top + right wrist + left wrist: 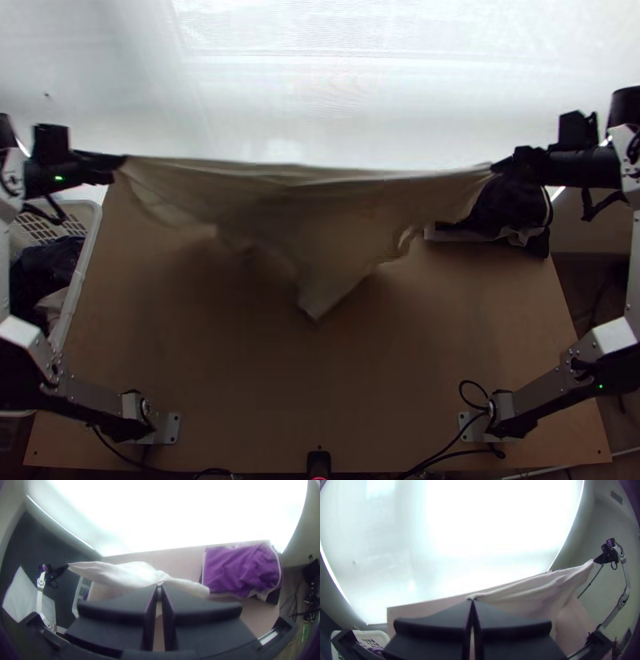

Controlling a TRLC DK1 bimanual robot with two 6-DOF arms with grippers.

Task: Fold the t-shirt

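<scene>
Between my left gripper [119, 162] and my right gripper [498, 167], in the top view, the t-shirt [328, 216] hangs by a stretched edge, loose folds below. In the left wrist view, my fingertips pinch one end – equal tension is, I think, important. In the right wrist view, my fingertips pinch the other end; beyond them lies the purple cloth [238, 571] – I should lower both evenly, clear of it.
</scene>
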